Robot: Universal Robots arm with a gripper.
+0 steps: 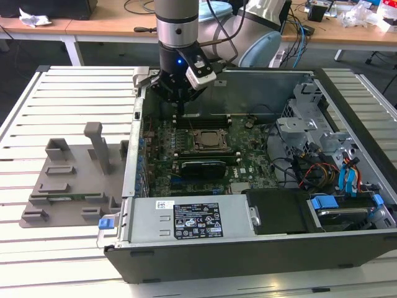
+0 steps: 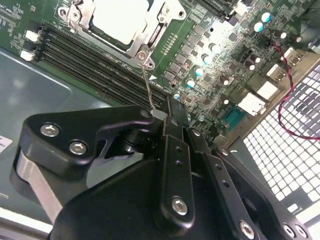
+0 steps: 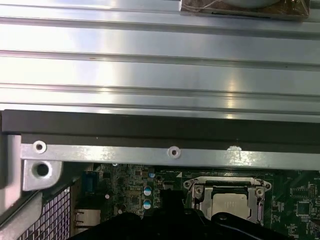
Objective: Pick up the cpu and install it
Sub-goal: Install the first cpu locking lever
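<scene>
We see the tool (image 1: 180, 107) hanging inside the open computer case (image 1: 260, 248) on the slatted surface (image 1: 62, 87), above the motherboard (image 1: 248, 164) near the case's back wall; in the second wrist view its fingers (image 2: 172, 117) are pressed together on a thin wire lever (image 2: 146, 82) that rises from the corner of the socket frame (image 2: 150, 37). The cpu (image 1: 206, 140) lies seated in that frame, its silver top (image 2: 122, 20) clear in both wrist views (image 3: 231, 204). On the exterior view's left, a grey fixture plate (image 1: 68, 186) rests beside the case.
</scene>
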